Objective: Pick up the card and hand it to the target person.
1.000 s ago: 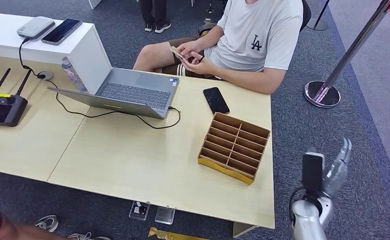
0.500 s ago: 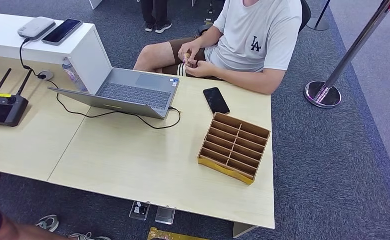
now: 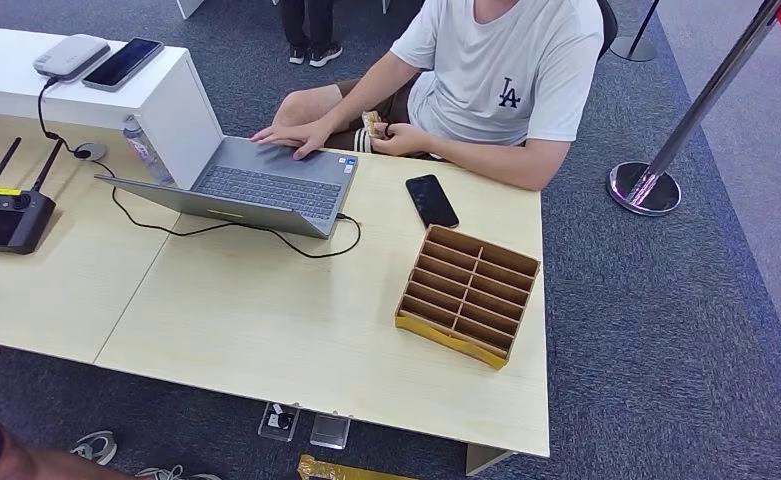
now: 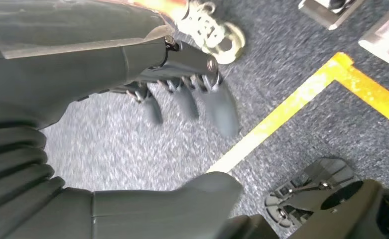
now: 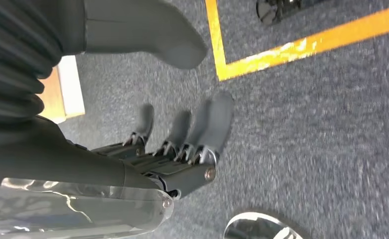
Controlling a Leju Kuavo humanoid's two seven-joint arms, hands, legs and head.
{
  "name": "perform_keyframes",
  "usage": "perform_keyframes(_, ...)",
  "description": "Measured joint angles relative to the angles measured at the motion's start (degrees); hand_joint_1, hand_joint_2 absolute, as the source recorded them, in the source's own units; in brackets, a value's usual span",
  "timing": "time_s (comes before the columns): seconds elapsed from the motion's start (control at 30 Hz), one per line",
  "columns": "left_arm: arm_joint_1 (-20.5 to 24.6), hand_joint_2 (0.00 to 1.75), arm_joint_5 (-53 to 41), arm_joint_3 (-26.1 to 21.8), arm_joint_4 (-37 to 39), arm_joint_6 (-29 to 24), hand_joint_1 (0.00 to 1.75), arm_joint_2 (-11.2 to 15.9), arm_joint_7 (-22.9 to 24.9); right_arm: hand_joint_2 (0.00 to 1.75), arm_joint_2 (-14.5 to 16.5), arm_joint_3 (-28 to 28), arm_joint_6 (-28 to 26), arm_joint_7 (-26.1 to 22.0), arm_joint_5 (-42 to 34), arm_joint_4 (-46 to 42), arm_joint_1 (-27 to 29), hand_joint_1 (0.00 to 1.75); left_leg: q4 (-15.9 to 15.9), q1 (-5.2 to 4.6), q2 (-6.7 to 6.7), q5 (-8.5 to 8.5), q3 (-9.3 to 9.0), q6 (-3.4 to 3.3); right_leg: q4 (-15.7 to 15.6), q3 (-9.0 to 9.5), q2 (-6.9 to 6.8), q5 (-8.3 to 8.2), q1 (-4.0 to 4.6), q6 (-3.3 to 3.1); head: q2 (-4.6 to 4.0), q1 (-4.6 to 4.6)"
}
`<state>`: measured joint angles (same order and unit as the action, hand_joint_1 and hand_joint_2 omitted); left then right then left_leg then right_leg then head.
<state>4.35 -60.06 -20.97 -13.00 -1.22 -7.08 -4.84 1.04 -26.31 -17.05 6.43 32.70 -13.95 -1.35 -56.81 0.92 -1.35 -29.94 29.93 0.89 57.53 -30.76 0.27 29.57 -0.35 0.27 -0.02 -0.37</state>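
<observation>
A seated person in a white T-shirt [image 3: 511,70] at the table's far side holds a small tan card [image 3: 372,124] in one hand, low by their lap; their other hand rests on the laptop [image 3: 266,180]. My left hand [image 4: 182,99] hangs over grey carpet, fingers spread, nothing in it. My right hand [image 5: 182,139] also hangs above the carpet with fingers apart and empty.
On the light wooden table [image 3: 266,320] stand a yellow divided cardboard tray [image 3: 469,295], a black phone [image 3: 432,200] and a black remote controller [image 3: 6,215]. A white box [image 3: 86,85] carries a phone and charger. A stanchion base [image 3: 646,188] stands at right. Yellow floor tape [image 5: 302,45].
My right hand, raised beside the table a second ago, has dropped out of the head view. The person took the card down to their lap and placed one hand on the laptop.
</observation>
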Motion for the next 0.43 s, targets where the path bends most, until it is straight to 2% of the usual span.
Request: perform_keyframes(0.43, -4.60, 0.00, 21.72, 6.81, -2.93, 0.33, 0.00, 2.25, 1.57, 0.00, -0.09, 8.84, 6.11, -2.28, -11.82, -1.93, 3.37, 0.00, 0.01, 0.00, 0.00, 0.00, 0.00, 0.00, 0.00, 0.01, 0.01, 0.01, 0.00, 0.00, 0.00, 0.00)
